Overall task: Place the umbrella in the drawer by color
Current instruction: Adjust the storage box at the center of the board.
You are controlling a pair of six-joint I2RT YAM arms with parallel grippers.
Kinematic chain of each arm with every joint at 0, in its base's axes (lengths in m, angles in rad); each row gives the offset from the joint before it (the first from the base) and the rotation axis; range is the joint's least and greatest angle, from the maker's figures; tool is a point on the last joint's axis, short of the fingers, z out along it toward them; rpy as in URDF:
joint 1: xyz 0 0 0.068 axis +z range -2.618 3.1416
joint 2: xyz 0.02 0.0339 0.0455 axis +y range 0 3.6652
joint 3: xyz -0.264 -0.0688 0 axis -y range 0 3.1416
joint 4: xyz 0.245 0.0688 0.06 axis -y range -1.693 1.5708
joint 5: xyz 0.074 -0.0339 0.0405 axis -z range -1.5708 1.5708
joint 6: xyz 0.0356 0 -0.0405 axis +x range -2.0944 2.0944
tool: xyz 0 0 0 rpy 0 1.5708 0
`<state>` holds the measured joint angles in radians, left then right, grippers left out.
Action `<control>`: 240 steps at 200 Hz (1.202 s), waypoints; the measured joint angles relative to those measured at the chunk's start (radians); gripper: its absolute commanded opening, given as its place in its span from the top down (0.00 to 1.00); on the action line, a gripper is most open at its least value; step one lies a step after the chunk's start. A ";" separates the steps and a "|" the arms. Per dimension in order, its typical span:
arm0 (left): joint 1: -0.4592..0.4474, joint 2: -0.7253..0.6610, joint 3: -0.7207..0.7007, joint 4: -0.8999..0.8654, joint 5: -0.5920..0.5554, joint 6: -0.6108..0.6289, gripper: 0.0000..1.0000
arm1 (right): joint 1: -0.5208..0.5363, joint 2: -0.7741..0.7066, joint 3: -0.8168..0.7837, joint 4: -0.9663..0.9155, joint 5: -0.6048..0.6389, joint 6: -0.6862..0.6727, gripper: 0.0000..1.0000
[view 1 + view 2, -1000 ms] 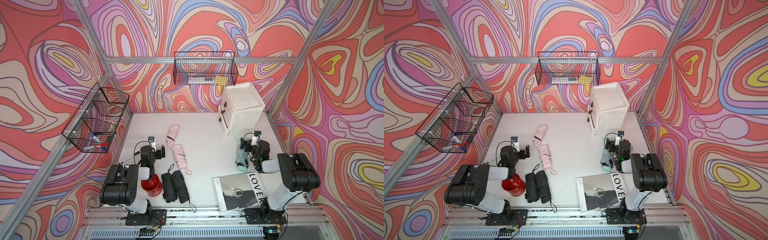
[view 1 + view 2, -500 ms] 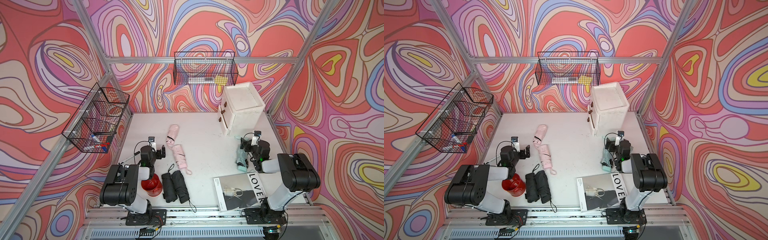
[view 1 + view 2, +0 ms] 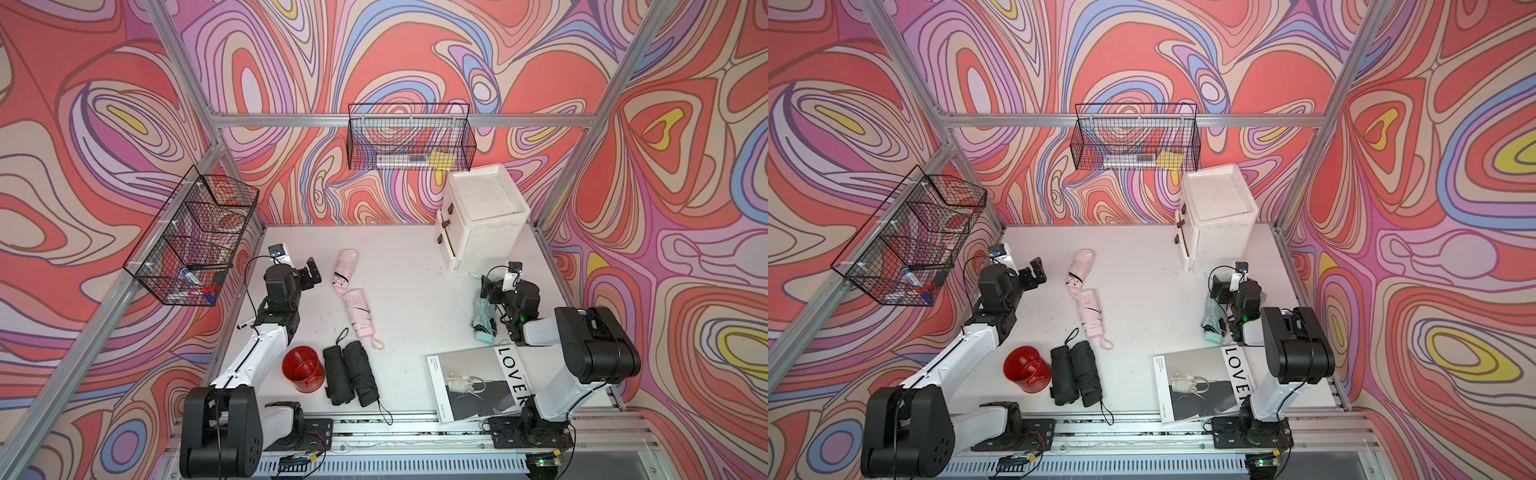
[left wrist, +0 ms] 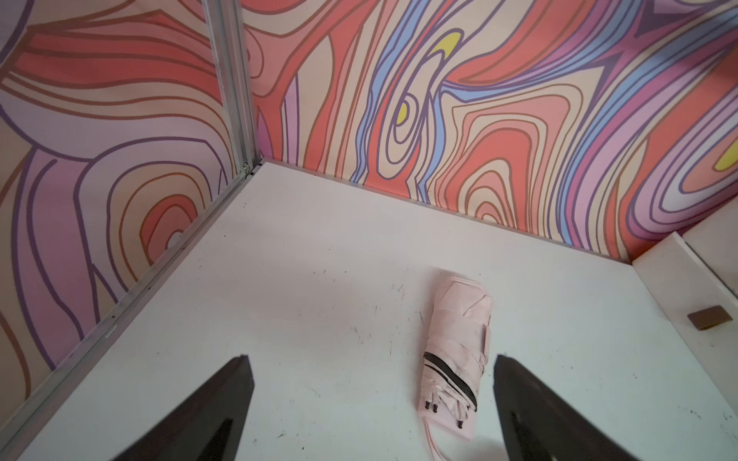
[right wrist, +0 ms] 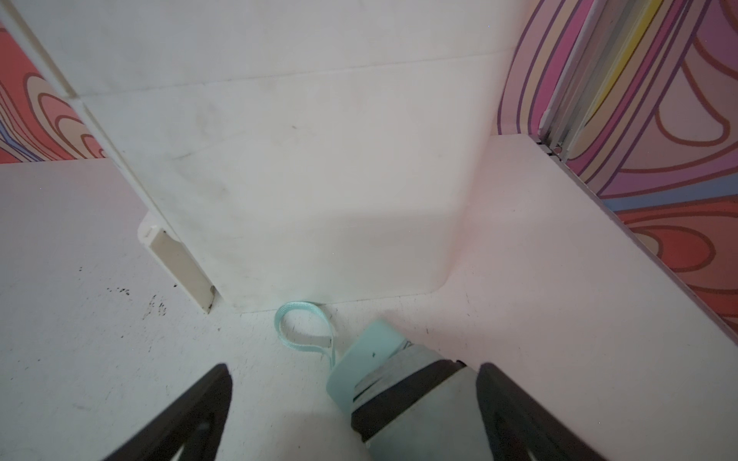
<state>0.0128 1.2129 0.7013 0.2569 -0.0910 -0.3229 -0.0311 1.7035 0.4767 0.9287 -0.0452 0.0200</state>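
On my left side, the left gripper point(image 3: 312, 271) hung well above the table with its jaws spread wide and nothing in them. It was aimed toward the far pink umbrella point(image 3: 345, 272), which lay just beside it, and I think it sat there to be ready for that pick. That umbrella's long side ran from the back wall toward me. The second pink umbrella point(image 3: 360, 313) lay almost end to end with it, its strap loop pointing to the front. Nearer me, a red cup point(image 3: 302, 369) stood by two black umbrellas point(image 3: 336, 375) lying side by side, their long sides also running back to front. Further right, the mint umbrella point(image 3: 482, 313) lay on the table below the wide-open jaws of the right gripper point(image 3: 486, 286), not squeezed yet. Its long side pointed at the white drawer unit point(image 3: 484, 216), loop end first, with the loop right at the unit's foot. I guess it was lined up to go in, and the lower drawer looked partly open.
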 measured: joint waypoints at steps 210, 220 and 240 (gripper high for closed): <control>-0.128 -0.031 0.051 -0.241 0.163 -0.250 0.01 | 0.007 -0.135 1.048 -1.328 0.336 0.541 0.11; -0.140 -0.043 0.071 -0.266 0.150 -0.254 0.01 | 0.007 -0.085 1.120 -1.416 0.338 0.606 0.14; -0.165 -0.066 0.111 -0.327 0.123 -0.270 0.01 | 0.007 -0.002 1.238 -1.572 0.346 0.717 0.23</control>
<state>-0.1524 1.1473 0.8124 -0.0700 0.0319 -0.5926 -0.0242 1.7012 1.7145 -0.6434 0.3008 0.7372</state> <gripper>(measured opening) 0.992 0.830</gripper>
